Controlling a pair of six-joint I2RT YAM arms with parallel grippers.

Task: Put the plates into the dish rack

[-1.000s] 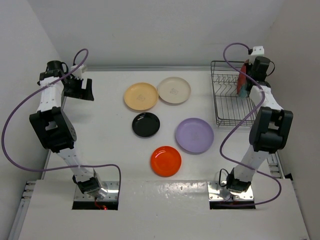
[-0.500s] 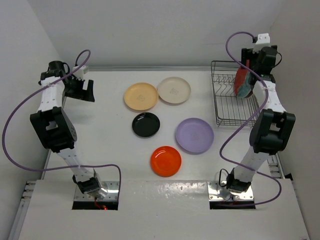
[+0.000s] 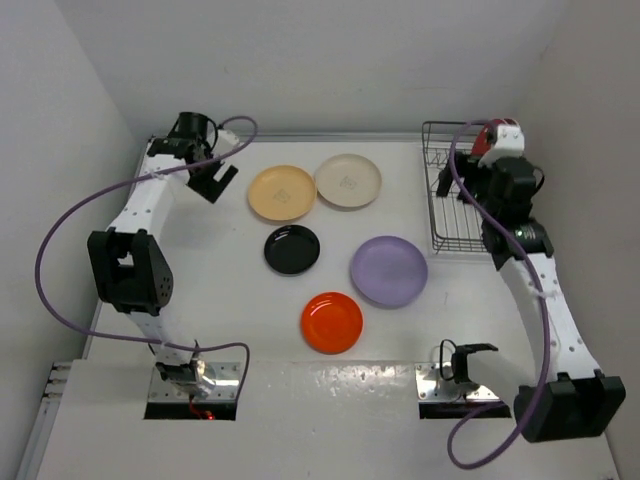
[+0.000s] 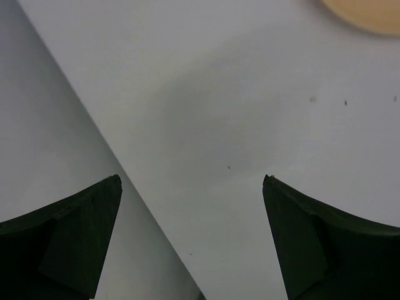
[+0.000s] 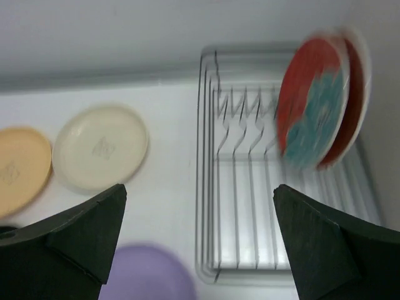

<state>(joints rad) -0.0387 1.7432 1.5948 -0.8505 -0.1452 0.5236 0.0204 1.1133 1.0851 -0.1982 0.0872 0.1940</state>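
Two red plates with teal pattern (image 5: 312, 100) stand upright at the far right end of the wire dish rack (image 5: 237, 206), one behind the other. My right gripper (image 5: 200, 190) hangs open and empty above the rack's near left part (image 3: 436, 240), apart from those plates. On the table lie a yellow-orange plate (image 3: 282, 192), a cream plate (image 3: 348, 180), a black plate (image 3: 292, 249), a lilac plate (image 3: 389, 270) and an orange-red plate (image 3: 332, 322). My left gripper (image 3: 212, 180) is open and empty, just left of the yellow-orange plate (image 4: 369, 12).
White walls close in the table at the back and on both sides. The table's left edge (image 4: 125, 181) runs under my left gripper. Purple cables loop from both arms. The rack's left slots hold nothing.
My right gripper has opened, leaving the red and teal plate in the rack, and drawn back toward the near left. My left arm has swung right, toward the yellow-orange plate.
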